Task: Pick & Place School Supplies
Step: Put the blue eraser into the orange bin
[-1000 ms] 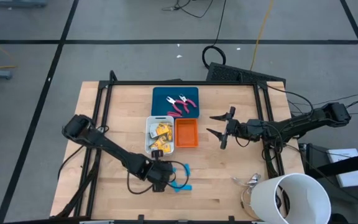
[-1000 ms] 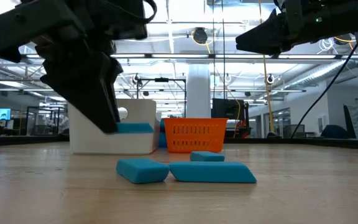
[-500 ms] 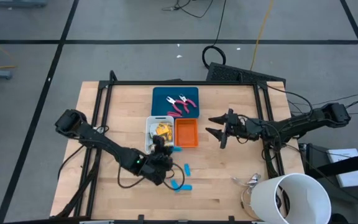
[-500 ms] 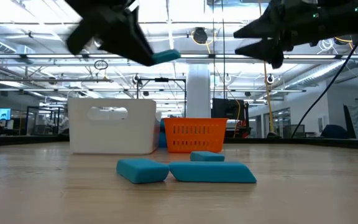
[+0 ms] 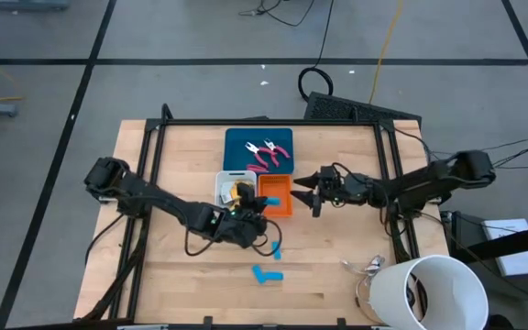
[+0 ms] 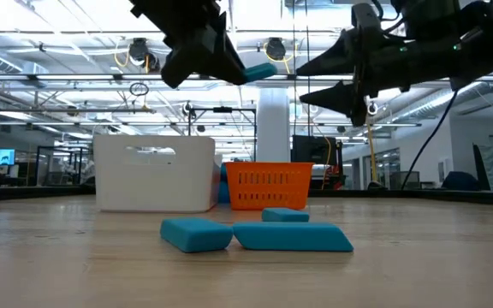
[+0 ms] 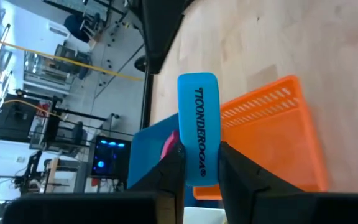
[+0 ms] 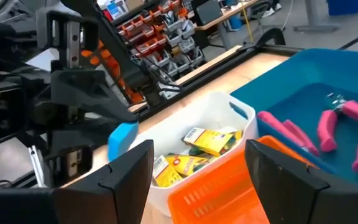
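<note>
"TICONDEROGA" on held blue oblong piece [image 7: 198, 127]

Two dark jointed arms w/ black cables, left arm [image 5: 154, 202], right arm [image 5: 411, 186] — tapered black fingers [image 8: 129, 168]

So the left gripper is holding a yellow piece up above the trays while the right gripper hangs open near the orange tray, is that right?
Not quite. The piece in the left gripper is blue, not yellow: the left wrist view shows a blue oblong piece clamped between its fingers. The rest holds: it is raised above the trays, and the right gripper hangs open near the orange tray.
</note>
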